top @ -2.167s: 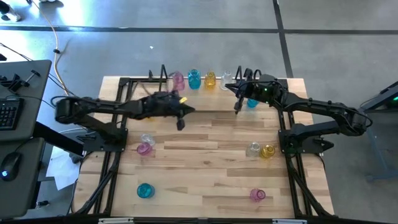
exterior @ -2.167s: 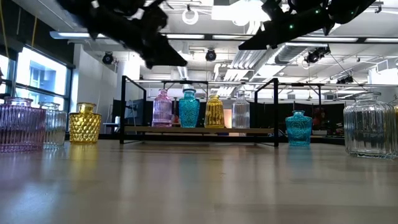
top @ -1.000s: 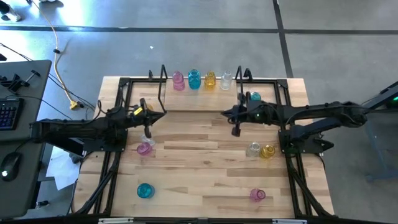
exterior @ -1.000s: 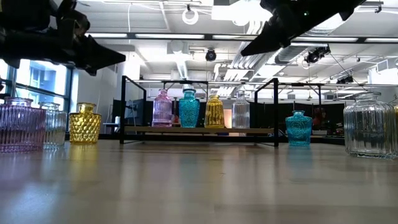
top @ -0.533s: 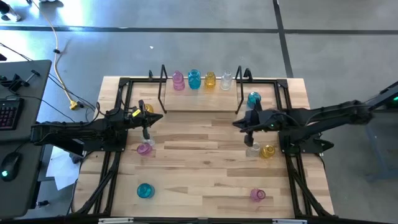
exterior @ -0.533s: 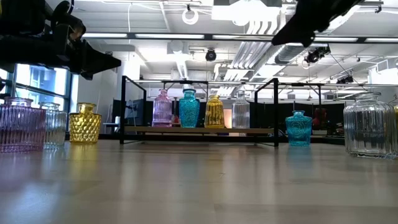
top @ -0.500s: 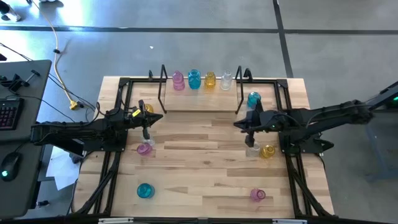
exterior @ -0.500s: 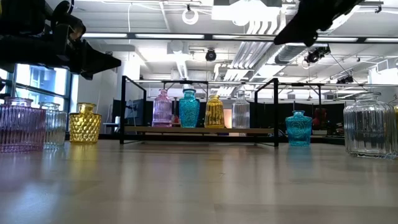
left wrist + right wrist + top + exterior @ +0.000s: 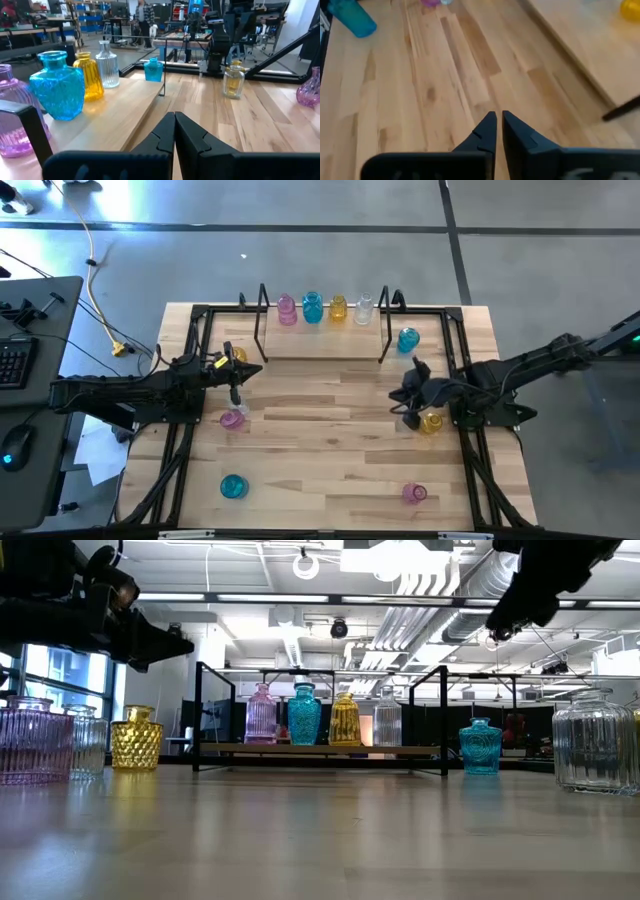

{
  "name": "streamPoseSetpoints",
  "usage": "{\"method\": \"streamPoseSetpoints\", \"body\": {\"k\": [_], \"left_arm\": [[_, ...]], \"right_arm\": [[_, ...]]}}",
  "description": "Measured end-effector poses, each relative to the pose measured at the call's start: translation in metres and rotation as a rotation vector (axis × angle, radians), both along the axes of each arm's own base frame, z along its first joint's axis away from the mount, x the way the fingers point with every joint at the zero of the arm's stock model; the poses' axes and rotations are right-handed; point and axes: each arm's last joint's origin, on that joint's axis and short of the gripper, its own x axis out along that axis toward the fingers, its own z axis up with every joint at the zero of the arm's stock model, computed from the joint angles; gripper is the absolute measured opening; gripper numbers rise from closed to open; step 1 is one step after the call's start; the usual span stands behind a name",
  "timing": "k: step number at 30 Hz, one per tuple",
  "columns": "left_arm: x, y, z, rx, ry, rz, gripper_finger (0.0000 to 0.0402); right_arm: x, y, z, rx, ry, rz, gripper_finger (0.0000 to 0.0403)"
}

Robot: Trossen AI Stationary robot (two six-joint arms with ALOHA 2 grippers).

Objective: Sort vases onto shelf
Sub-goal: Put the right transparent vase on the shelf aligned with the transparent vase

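Note:
The shelf (image 9: 322, 330) stands at the table's far edge with a pink (image 9: 287, 309), a teal (image 9: 312, 307), a yellow (image 9: 338, 307) and a clear vase (image 9: 363, 307) upright on its board. Another teal vase (image 9: 408, 339) stands on the table just off its right end. My right gripper (image 9: 407, 410) hangs shut and tipped downward above the table, over a clear vase (image 9: 406, 421) and beside a yellow one (image 9: 432, 423); in its wrist view the gripper (image 9: 498, 122) holds nothing. My left gripper (image 9: 174, 120) waits shut and level at the left, pointing along the shelf.
At the left, a yellow vase (image 9: 237, 355), a clear one (image 9: 238, 402) and a pink one (image 9: 232, 419) stand close to my left gripper. A teal vase (image 9: 233, 486) and a pink vase (image 9: 414, 494) stand near the front edge. Black rail frames (image 9: 190, 370) run along both sides.
My right gripper has swung away from the shelf's right end, toward the table's right and near edges, rolling and tipping as it went. It now hangs over the clear and yellow vases at the right. No vase has moved.

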Motion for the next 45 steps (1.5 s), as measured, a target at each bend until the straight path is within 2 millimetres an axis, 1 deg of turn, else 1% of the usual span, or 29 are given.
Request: {"method": "streamPoseSetpoints", "body": {"k": [4, 10, 14, 17, 20, 24, 32, 39, 45], "left_arm": [[0.0, 0.0, -0.004, -0.005, 0.037, 0.001, 0.0], [-0.001, 0.0, -0.009, -0.016, 0.092, 0.002, 0.0], [-0.001, 0.0, -0.009, -0.016, 0.091, 0.001, 0.0], [-0.001, 0.0, -0.009, -0.015, 0.09, 0.001, 0.0], [-0.001, 0.0, -0.009, -0.014, 0.09, 0.001, 0.0001], [-0.001, 0.0, -0.009, -0.014, 0.09, 0.001, 0.0001], [-0.001, 0.0, -0.009, -0.014, 0.09, 0.001, 0.0001], [-0.001, 0.0, -0.009, -0.014, 0.09, 0.001, 0.0001], [-0.001, 0.0, -0.009, -0.014, 0.09, 0.001, 0.0001]], "right_arm": [[-0.007, 0.003, -0.001, 0.043, 0.07, -0.04, 0.004], [-0.017, 0.006, 0.01, 0.08, 0.179, -0.095, 0.0089], [-0.018, 0.01, 0.014, 0.106, 0.225, -0.114, 0.0106], [-0.017, 0.012, 0.009, 0.126, 0.294, -0.11, 0.0108], [-0.015, 0.013, 0.002, 0.11, 0.364, -0.132, 0.0108], [-0.008, 0.016, -0.008, 0.091, 0.44, -0.165, 0.0108], [0.003, 0.023, -0.027, 0.108, 0.586, -0.213, 0.0108], [0.01, 0.027, -0.039, 0.109, 0.654, -0.239, 0.0108], [0.013, 0.028, -0.043, 0.098, 0.673, -0.25, 0.0108]]}}
